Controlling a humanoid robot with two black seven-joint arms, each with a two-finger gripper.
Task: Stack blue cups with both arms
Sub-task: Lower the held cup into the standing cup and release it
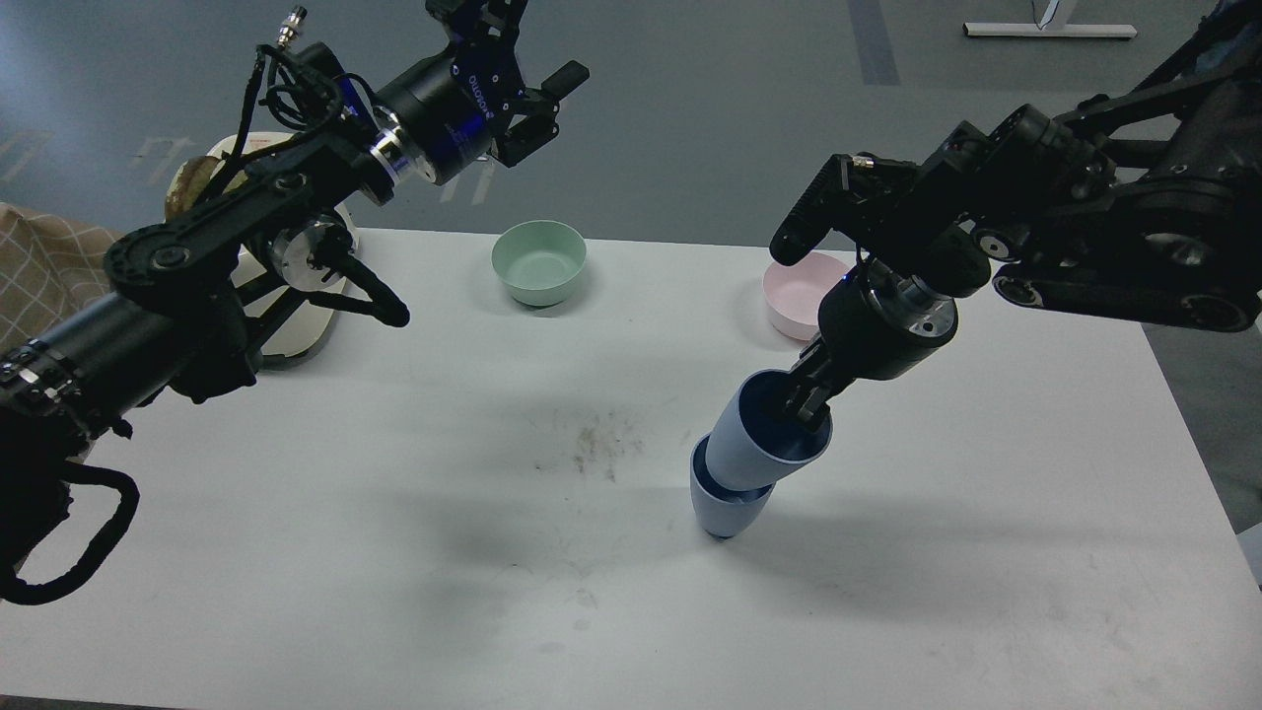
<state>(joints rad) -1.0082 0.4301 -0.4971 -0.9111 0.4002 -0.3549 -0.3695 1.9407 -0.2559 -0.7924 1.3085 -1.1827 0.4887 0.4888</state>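
One cup [764, 434] nested in another [725, 508], bowls [539, 261] behind

The left arm [296, 197] has small white letters on its round black part near the gripper. They are upside down and too small to read for sure.

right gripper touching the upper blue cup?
Touching. Head view: the right gripper has its fingers over the rim of the upper blue cup, which sits tilted inside the lower blue cup.
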